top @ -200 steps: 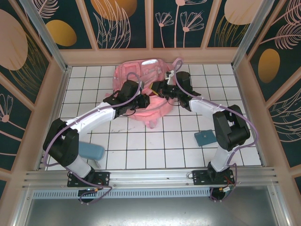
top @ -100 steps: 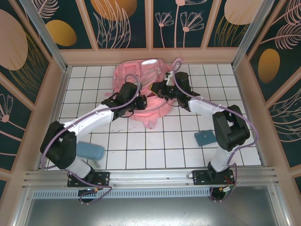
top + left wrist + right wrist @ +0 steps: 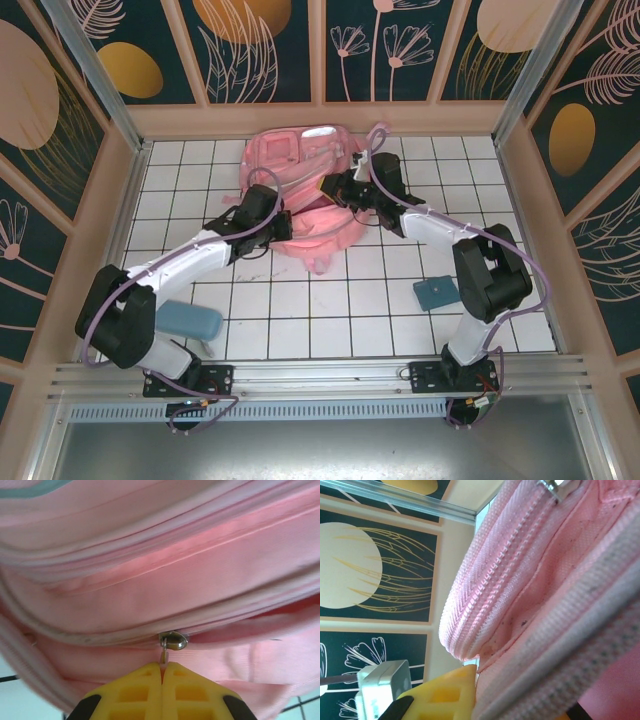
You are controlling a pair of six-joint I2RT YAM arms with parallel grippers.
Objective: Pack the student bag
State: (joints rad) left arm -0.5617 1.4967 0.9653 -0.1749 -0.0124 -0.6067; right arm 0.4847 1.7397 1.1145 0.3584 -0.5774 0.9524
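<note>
Just changed: left gripper [image 3: 162, 669] pressed together, pinching the zipper pull [image 3: 172, 641]; arm has drawn back leftward along the seam.
Student bag [image 3: 300, 160]: lying on the tiles, far middle of the table, between both arms.
Right gripper [image 3: 333, 188]: clamped on the bag's rim beside the zip, bracing.
Meaning: main zip probably being opened; blue case [image 3: 437, 292] not yet packed.

We're looking into a robotics lab test cell: white gridded tabletop [image 3: 300, 310], boxed in by wood-framed walls [image 3: 320, 118] with dark botanical panels [image 3: 385, 45], aluminium rail [image 3: 320, 372] up front, two robot arms [image 3: 190, 255] bolted there.
</note>
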